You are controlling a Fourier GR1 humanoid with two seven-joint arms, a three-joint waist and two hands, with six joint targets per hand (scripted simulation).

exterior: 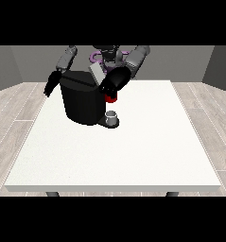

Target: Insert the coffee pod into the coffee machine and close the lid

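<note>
Front view, from where I stand across the white table [133,156]: the robot [107,54] is at the far edge, leaning both arms over a black coffee machine [81,101] that sits toward the back left of the tabletop. The machine is a squat dark block with a low base plate sticking out at its right side. On that plate stands a small grey cup [112,116], upright; I cannot see into it from here, so what it holds, if anything, I cannot tell. Just above the cup, at the machine's upper right corner, a red thing at the machine [112,98] shows under the robot's fingers. A light grey lid flap [96,73] rises tilted from the top of the machine, so the lid looks open.

The hand at the view's right [115,81] is at the machine's top right corner, close beside the lid flap and right over the red thing; it reads as one dark mass, and I cannot tell whether it is spread or closed round anything. The hand at the view's left [52,82] hangs just beside the machine's upper left edge, fingers pointing downward and looking relaxed, with nothing in them.

The coffee pod I cannot pick out anywhere.
</note>
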